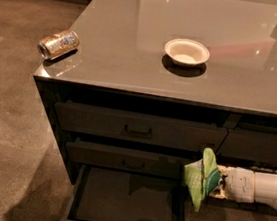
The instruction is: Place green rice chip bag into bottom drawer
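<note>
Dark and open, the bottom drawer has the green rice chip bag off its 3 o'clock edge, standing on end, long axis 12 to 6, pinched by the gripper of a white arm lying level from 3 o'clock.

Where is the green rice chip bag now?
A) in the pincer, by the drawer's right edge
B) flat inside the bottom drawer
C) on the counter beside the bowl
A: the pincer, reaching in from the right, grips the green rice chip bag in the air at the right edge of the open bottom drawer.
</note>
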Robot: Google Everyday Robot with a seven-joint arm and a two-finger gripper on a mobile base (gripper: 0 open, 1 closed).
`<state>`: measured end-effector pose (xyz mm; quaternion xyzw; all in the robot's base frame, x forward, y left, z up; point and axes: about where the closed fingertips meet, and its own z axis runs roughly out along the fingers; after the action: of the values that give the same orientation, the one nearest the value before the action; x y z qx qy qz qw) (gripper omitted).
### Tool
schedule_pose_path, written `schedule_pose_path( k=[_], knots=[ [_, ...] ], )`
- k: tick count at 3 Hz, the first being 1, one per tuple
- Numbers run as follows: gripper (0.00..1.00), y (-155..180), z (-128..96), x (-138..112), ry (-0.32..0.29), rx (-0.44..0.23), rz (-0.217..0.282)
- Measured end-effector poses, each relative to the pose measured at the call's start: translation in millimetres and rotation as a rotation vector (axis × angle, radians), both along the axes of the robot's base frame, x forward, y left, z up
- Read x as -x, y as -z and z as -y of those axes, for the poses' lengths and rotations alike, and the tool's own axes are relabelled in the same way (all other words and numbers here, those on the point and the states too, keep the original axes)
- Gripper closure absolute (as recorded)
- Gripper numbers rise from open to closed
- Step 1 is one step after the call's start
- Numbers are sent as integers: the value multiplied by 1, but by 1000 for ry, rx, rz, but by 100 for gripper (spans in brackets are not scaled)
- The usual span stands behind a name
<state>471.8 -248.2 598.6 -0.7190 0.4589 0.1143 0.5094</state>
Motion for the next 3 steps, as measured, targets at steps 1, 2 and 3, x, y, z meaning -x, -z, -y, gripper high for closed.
schedule_pose_path(
  k=[1,2,3],
  knots=[
    [100,21,1,-7,14,-38,-47],
    [100,108,14,-17,82,-143,-94],
    [100,169,9,-11,40,-224,-136]
  ],
)
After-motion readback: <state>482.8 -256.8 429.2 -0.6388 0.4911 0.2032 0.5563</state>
